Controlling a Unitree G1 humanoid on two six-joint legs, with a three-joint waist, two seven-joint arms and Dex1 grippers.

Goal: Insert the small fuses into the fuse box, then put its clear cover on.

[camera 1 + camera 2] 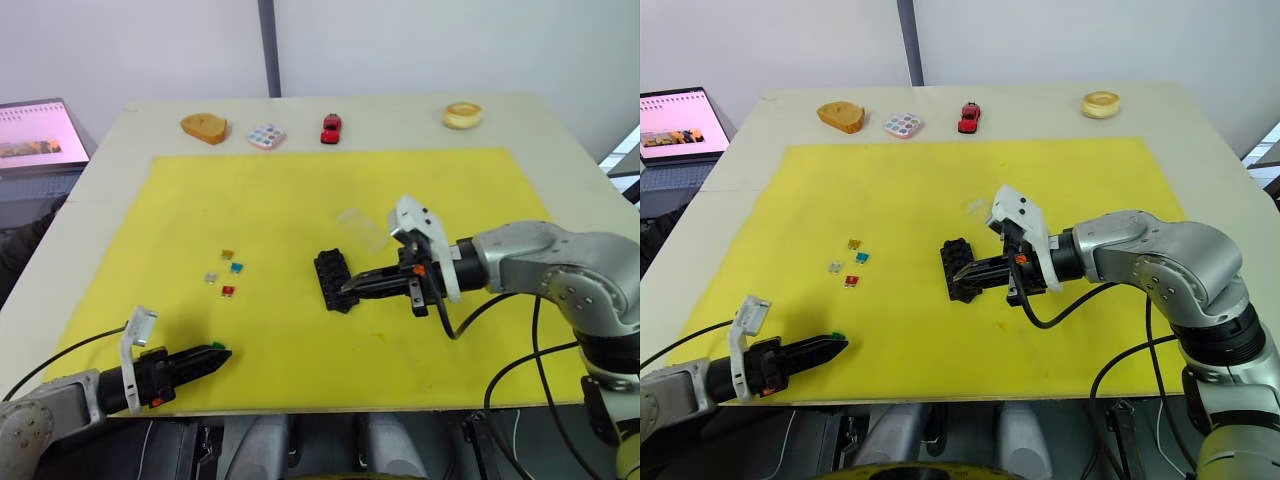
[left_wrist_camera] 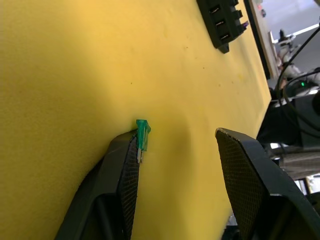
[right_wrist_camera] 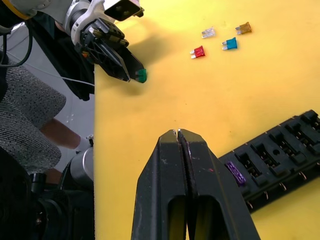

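Left tool (image 2: pixel 175 150) partly open, teal fuse (image 2: pixel 142 135) stuck against one finger pad, not pinched, low near front edge of yellow mat (image 1: pixel 300 200). Right tool (image 3: pixel 182 137) clenched empty, tips just beside fuse box (image 1: pixel 335 280), purple fuse (image 3: pixel 234 172) already seated in slot. Amber, blue, grey, red fuses (image 1: pixel 228 273) loose on mat, left of fuse box. Clear cover (image 1: pixel 362 228) just behind box. Fuses feather-light, stiff, slick: pinch flat plastic faces, blades down, gentle squeeze.

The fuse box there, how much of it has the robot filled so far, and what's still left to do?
One purple fuse already sits in the fuse box. The green fuse rests against one finger of the open left gripper, not yet carried over. Four fuses, amber, blue, grey and red, lie loose on the yellow mat. The clear cover lies behind the box, not yet on. The right gripper is shut beside the box.
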